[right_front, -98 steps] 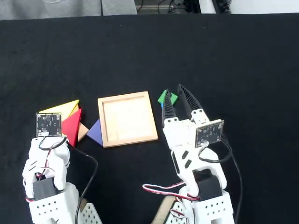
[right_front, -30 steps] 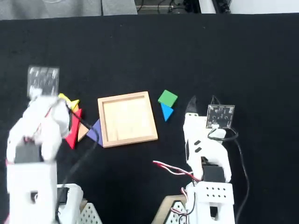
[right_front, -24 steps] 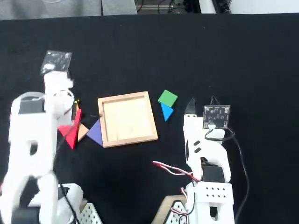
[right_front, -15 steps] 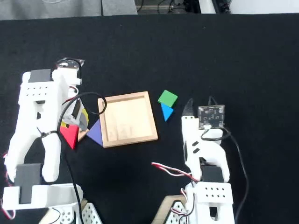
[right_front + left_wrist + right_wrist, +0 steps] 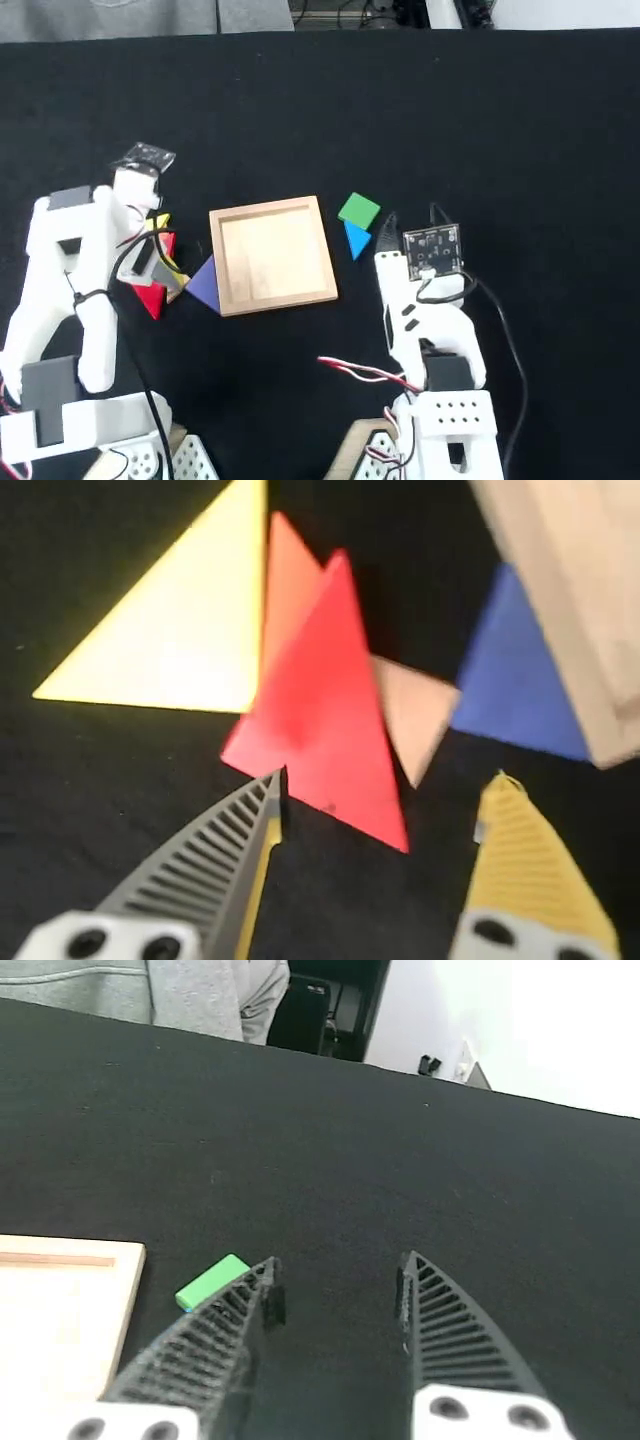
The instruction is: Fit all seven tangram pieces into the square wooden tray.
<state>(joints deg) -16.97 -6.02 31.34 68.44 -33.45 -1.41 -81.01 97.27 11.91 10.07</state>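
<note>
1. Black cloth covers the surface (image 5: 500, 120); the square wooden tray (image 5: 272, 255) lies near its middle, its inside showing bare wood.
2. Right of the tray sit the green square piece (image 5: 359, 211) and, just beside it, the small blue triangle (image 5: 356, 239), both apart from the tray; the right gripper (image 5: 338, 1265) hangs near them, black fingers apart, holding nothing.
3. Left of the tray the pieces crowd together; the violet-blue triangle (image 5: 520, 680) lies against the tray's wall, then the small tan triangle (image 5: 415, 715); the red triangle (image 5: 320, 720) lies partly over the orange piece (image 5: 290, 590); the large yellow triangle (image 5: 180, 640) is outermost.
4. The left gripper (image 5: 390, 780) hovers at the red triangle's tip, its grey and yellow fingers spread and holding nothing.
5. From above, the white left arm (image 5: 70, 280) covers most of that cluster; the orange piece's shape cannot be made out.
</note>
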